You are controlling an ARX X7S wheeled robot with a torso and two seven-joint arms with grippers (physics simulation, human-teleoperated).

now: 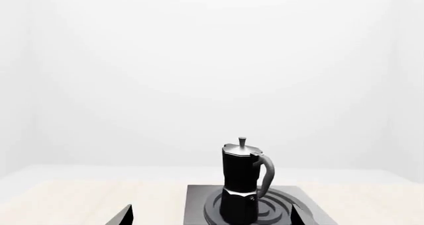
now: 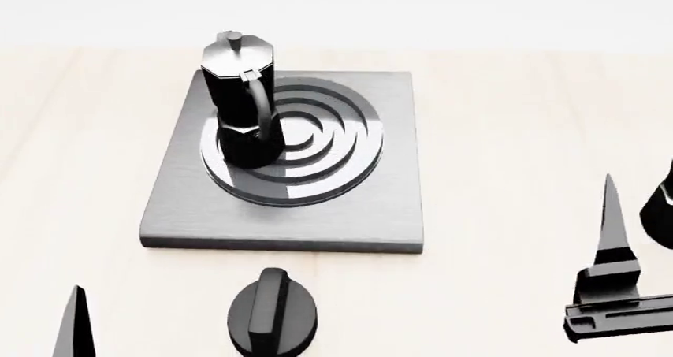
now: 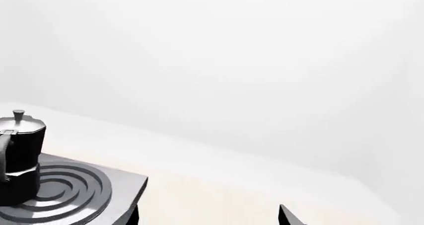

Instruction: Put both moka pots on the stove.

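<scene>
One moka pot [image 2: 239, 97], black with a silver lid, stands upright on the left part of the ring burner of the grey stove [image 2: 347, 207]. It also shows in the left wrist view as the moka pot [image 1: 242, 185] and in the right wrist view as the moka pot [image 3: 19, 155]. My left gripper [image 1: 212, 219] is open and short of the pot, nothing between its fingers. My right gripper [image 3: 210, 217] is open over bare table to the right of the stove [image 3: 79, 190]. A dark shape [image 2: 663, 207] is cut by the head view's right edge; I cannot tell if it is the other moka pot.
A squat black round knob [image 2: 271, 314] sits on the light wooden table [image 2: 526, 120] just in front of the stove's near edge. My left fingertip [image 2: 74, 325] shows at the bottom left, a right finger [image 2: 610, 231] at the lower right. A white wall lies behind.
</scene>
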